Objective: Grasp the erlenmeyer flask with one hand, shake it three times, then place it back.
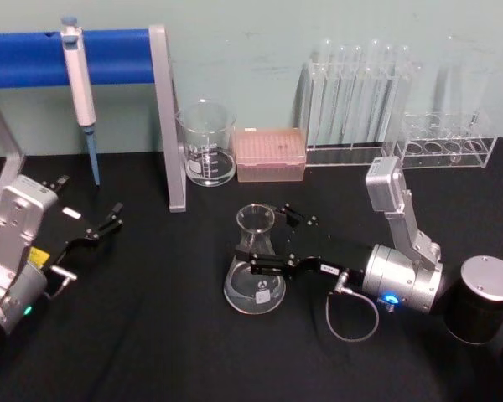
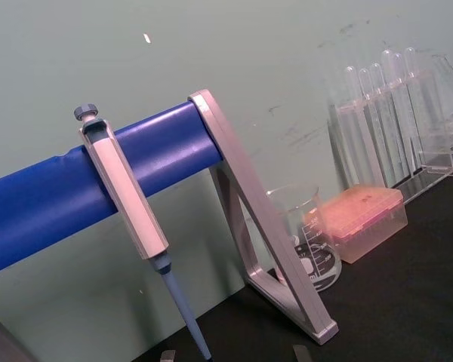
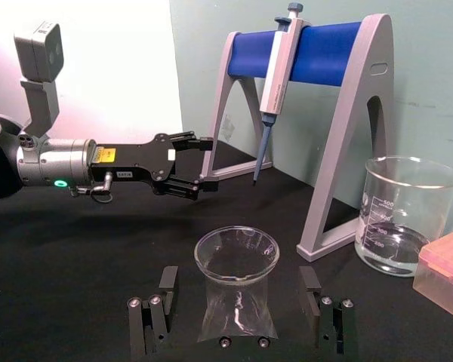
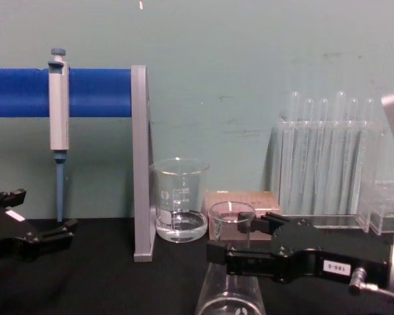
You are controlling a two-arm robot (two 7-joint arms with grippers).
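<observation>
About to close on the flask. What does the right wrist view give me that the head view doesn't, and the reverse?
Right wrist view, not head: gaps between the right gripper's open jaws and the neck of the clear glass conical erlenmeyer flask, one jaw each side. Head view, not wrist: the clear test tube racks and the silver-grey right wrist reaching in from the right. Both: the open left gripper parked apart, the blue-barred grey pipette stand, the straight-sided glass beaker, the pink plastic box.
</observation>
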